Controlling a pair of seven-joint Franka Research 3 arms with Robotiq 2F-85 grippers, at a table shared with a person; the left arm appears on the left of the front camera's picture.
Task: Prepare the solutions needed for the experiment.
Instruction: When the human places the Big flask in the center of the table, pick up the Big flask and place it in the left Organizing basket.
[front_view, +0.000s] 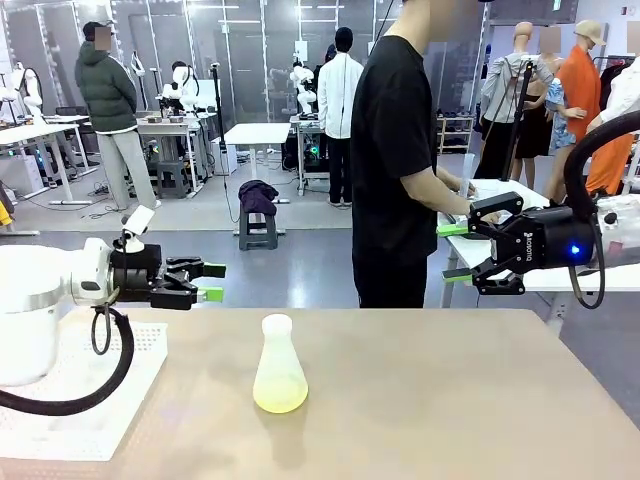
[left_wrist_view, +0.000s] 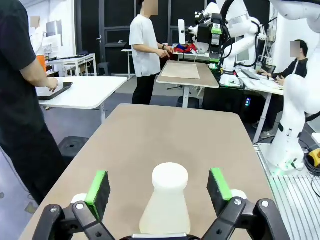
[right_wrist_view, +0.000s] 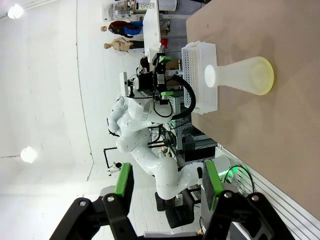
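A frosted conical flask (front_view: 279, 362) stands upright on the tan table (front_view: 450, 400), near the middle. Pale yellow-green solution (front_view: 279, 393) tints its base. My left gripper (front_view: 212, 282) hovers open above the table's far left edge, pointing toward the right, well clear of the flask. In the left wrist view the flask (left_wrist_view: 167, 207) stands ahead between the open green pads (left_wrist_view: 98, 187). My right gripper (front_view: 455, 252) hangs open beyond the far right edge, pointing left. Its wrist view shows the flask (right_wrist_view: 235, 75) lying sideways in the picture, with the solution (right_wrist_view: 266, 75) at its base.
A white perforated tray (front_view: 95, 395) lies at the table's left front, under my left arm; it appears as the tray (right_wrist_view: 199, 75) beside the flask. A person in a black shirt (front_view: 395, 170) stands at the far side, hands on another white table (front_view: 600, 270).
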